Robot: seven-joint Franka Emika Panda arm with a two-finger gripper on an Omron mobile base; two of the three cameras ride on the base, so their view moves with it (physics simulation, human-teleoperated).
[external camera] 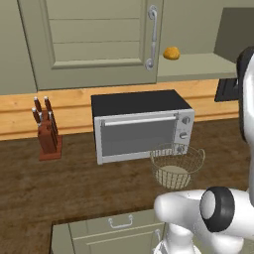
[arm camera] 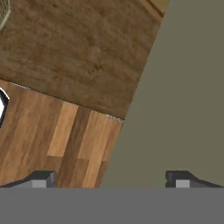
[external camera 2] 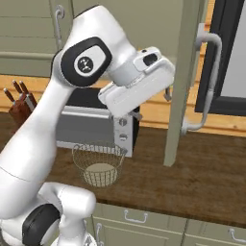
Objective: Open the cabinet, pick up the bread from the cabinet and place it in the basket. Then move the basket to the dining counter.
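The cabinet (external camera: pixel 94 44) has its left door shut, and its right door (external camera 2: pixel 182 81) is swung open, edge-on, with a silver bar handle (external camera 2: pixel 207 81). On the bare shelf inside lies the bread (external camera: pixel 171 53), a small golden bun. The wire basket (external camera: pixel 177 163) (external camera 2: pixel 99 166) stands empty on the worktop in front of the toaster oven; its rim shows in the hand view (arm camera: pixel 3 13). My gripper (external camera 2: pixel 151 103) (arm camera: pixel 110 180) hangs open beside the open door and points down, with nothing between its fingers. The dining counter is out of view.
A silver toaster oven (external camera: pixel 141 126) sits at the back of the dark wood worktop (external camera: pixel 74 183). A knife block (external camera: pixel 47 131) stands to its left. Low drawer fronts (external camera: pixel 119 225) run under the worktop. A dark-framed window (external camera 2: pixel 230 57) lies behind the open door.
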